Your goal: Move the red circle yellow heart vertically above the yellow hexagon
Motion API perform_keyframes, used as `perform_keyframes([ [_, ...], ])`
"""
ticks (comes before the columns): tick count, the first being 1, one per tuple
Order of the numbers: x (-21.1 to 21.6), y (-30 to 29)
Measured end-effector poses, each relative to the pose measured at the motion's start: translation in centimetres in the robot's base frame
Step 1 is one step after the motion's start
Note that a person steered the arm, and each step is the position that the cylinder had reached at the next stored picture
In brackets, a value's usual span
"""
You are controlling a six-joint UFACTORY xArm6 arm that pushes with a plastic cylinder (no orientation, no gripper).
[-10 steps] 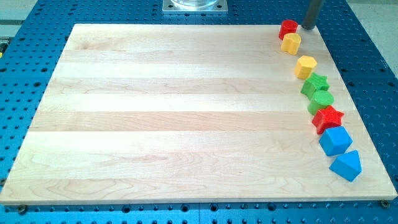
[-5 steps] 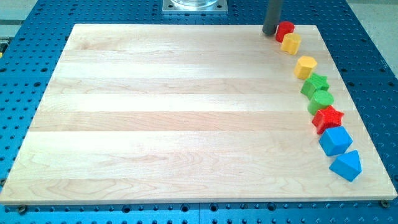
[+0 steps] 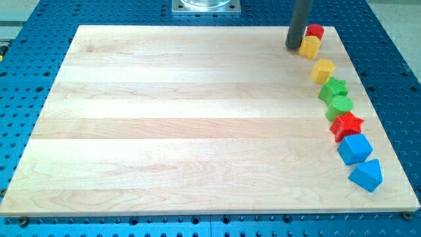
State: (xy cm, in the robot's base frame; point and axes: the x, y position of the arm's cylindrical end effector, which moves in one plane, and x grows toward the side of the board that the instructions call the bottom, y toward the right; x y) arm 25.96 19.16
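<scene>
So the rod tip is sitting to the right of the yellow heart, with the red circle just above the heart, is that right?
Not quite. The camera view shows my tip on the view's left of the yellow heart, right beside it, not on the right. The rest holds: the red circle sits just above the heart, toward the view's top.

Bright, even overhead light, sharp focus, soft short shadows under the blocks, no glare.
</scene>
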Motion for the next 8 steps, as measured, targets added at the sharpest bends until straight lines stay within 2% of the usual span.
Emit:
perform_keyframes([
  [3,0.7,0.9],
  [5,-2.3,-0.6],
  [8,-2.9,-0.6],
])
